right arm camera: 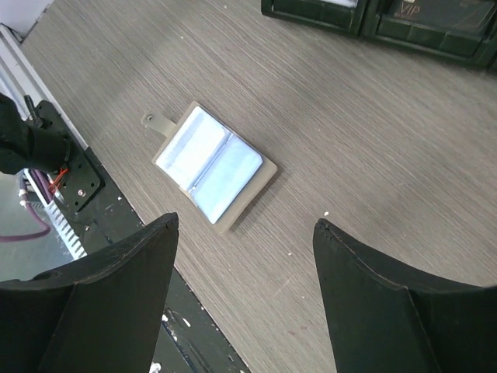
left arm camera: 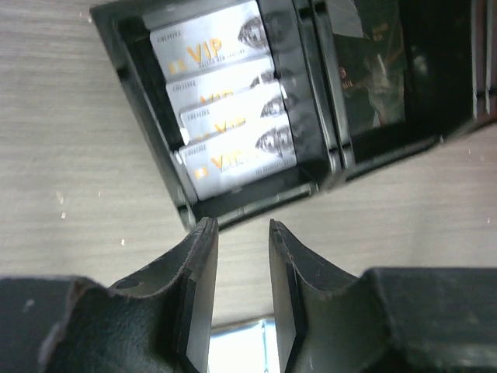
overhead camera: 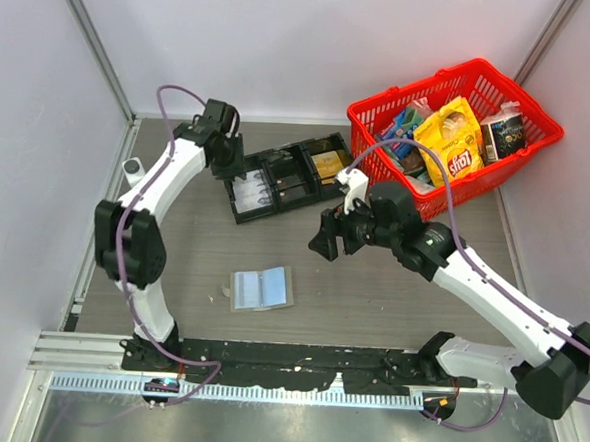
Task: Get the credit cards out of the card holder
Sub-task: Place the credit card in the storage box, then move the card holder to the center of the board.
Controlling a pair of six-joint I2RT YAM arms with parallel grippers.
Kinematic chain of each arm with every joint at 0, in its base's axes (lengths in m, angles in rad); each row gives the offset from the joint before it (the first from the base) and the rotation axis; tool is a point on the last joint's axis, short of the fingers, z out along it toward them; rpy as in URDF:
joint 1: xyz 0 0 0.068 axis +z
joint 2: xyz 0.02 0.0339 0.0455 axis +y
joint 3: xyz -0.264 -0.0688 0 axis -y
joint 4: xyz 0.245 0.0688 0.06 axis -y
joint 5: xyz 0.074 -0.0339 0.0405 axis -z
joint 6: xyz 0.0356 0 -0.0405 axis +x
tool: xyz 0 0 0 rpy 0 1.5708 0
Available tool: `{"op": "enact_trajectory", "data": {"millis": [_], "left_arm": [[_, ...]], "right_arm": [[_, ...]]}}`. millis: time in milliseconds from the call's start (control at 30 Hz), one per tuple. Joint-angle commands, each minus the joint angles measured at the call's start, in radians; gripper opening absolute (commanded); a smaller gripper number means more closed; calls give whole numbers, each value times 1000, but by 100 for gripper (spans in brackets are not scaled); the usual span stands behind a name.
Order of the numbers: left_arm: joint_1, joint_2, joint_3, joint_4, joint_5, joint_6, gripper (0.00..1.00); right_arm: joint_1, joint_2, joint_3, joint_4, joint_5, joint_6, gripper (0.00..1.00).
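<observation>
Left gripper was narrowly parted, empty, above credit cards stacked in tray; a straight lift looked safest for the stack. Right gripper hung wide open over bare table.

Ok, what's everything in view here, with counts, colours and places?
holder: one, grey, lying open mid-table, two pale blue faces showing
cards: four showing, silver, overlapped in the tray's left end compartment
tray: one, black, far side of table
gold card: one, in a tray compartment nearer the basket
basket: one, red, far right corner
packets: several, yellow and other colours, in basket
table: one, grey wood grain
left gripper: black, above the tray's left end compartment, open, empty
right gripper: black, above bare table, wide open, empty
</observation>
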Motion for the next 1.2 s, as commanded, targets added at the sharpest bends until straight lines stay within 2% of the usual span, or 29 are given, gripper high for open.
{"op": "enact_trajectory", "data": {"millis": [0,100,300,533,700,833,900,1033,1167], "left_arm": [[-65,-227,-164,7,-116,-16,36],[-110,-365,-350,21,-142,-59,38],[-176,-578,-617,-29,-205,-150,42],[-211,-736,-904,26,-64,-317,42],[-224,-708,-986,82,16,-348,39],[-225,-634,-1036,191,91,-363,38],[-225,-585,-1056,255,121,-380,33],[-225,-513,-1052,332,158,-383,15],[-225,-485,-1038,424,223,-397,10]], "right_arm": [[0,82,38,26,32,42,75],[29,152,69,9,61,59,75],[214,325,124,0,195,63,73],[337,537,211,0,221,109,61],[377,689,257,0,213,114,55],[376,779,268,-12,251,120,54],[366,819,274,-31,313,122,54],[321,844,248,-31,368,126,53],[249,825,224,-26,411,105,53]]}}
